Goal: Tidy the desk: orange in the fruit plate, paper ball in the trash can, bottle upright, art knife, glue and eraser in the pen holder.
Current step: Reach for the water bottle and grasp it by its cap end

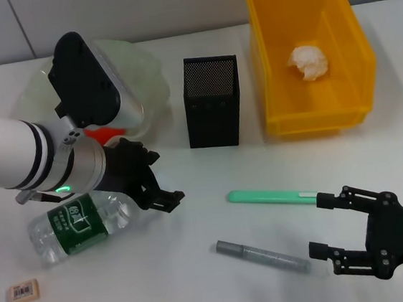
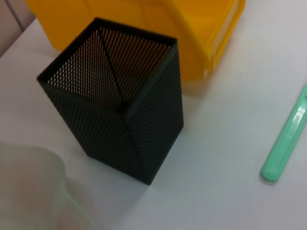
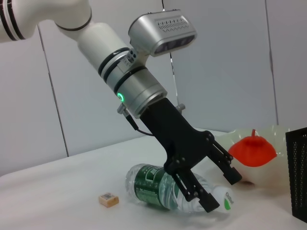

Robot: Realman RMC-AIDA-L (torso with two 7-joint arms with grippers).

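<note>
Left gripper [image 1: 156, 187] hangs open just above the small clear plastic bottle [image 1: 79, 225] with a green label, which lies on its side on the white table [image 1: 200, 274]. Right gripper [image 1: 325, 226] is open too, low near the mint-green art knife [image 1: 271, 196] and grey glue stick [image 1: 263, 255]. Crumpled white paper ball [image 1: 309, 62] sits inside the yellow-orange bin [image 1: 314, 121]. Nearby stands the black mesh pen holder [image 1: 213, 114]. Tiny tan eraser [image 1: 23, 292] lies near the bottle. Reddish orange [image 3: 252, 150] sits in the pale-green bowl [image 1: 146, 74].

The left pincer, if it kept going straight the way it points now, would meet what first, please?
Probably the bare table just beyond the lying bottle: the open left pincer angles down past the bottle's cap end, though depth is unclear.
</note>
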